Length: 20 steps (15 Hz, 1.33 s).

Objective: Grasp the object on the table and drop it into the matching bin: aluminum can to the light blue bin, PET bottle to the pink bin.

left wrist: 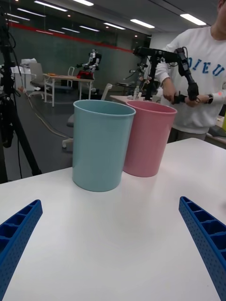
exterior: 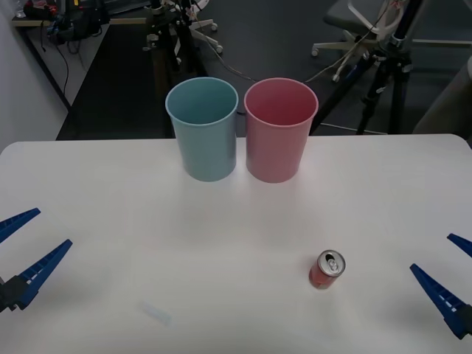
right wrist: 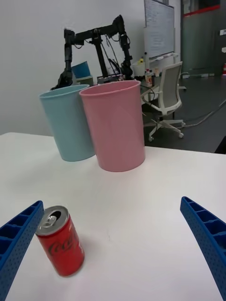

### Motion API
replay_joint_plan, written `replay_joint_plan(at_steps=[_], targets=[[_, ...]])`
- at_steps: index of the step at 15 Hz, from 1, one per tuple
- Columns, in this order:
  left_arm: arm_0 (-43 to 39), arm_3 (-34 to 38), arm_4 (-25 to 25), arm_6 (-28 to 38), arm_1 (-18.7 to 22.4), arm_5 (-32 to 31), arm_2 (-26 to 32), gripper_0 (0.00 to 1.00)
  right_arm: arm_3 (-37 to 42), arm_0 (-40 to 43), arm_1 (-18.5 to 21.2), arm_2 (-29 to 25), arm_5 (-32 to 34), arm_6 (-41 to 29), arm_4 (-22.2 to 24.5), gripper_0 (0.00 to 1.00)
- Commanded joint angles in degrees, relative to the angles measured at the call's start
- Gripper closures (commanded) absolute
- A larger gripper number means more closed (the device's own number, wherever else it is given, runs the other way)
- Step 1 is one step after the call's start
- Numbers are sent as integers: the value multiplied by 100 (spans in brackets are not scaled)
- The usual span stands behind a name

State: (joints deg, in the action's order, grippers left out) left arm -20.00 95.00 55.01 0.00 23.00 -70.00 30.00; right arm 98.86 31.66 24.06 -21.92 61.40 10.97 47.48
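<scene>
A small red aluminum can (exterior: 326, 269) with a silver top stands upright on the white table (exterior: 110, 199), in its near right part. The light blue bin (exterior: 203, 129) and the pink bin (exterior: 280, 131) stand side by side at the far middle, blue to the left. My right gripper (exterior: 451, 269) is open, low at the right edge, to the right of the can. In the right wrist view the can (right wrist: 60, 241) stands just beside one blue finger (right wrist: 16, 240), untouched. My left gripper (exterior: 26, 247) is open at the near left, holding nothing, and faces the light blue bin (left wrist: 101, 146) and the pink bin (left wrist: 148, 138).
Beyond the table's far edge stand a black tripod (exterior: 387, 66), an equipment stand (exterior: 166, 29) and an office chair (exterior: 354, 22). A faint pale mark (exterior: 155, 313) lies on the near tabletop. Wide bare table separates the can from the bins.
</scene>
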Motion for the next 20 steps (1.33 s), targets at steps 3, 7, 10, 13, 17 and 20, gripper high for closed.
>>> replay_joint_plan(at_steps=[3,7,10,13,17,20], targets=[[0,0,-1,0,0,0,0,0,-807,51,204,495,267,1399,-388,0],[0,0,-1,0,0,0,0,0,-1501,-81,274,838,742,2331,-582,0],[0,0,-1,0,0,0,0,0,-1940,-310,274,1137,917,2823,-582,0],[0,0,-1,0,0,0,0,0,-2292,-600,266,1524,891,3034,-590,0],[0,0,-1,0,0,0,0,0,-2292,-881,222,2077,311,3148,-643,0],[0,0,-1,0,0,0,0,0,-2292,-1092,37,2192,21,3245,-564,0]])
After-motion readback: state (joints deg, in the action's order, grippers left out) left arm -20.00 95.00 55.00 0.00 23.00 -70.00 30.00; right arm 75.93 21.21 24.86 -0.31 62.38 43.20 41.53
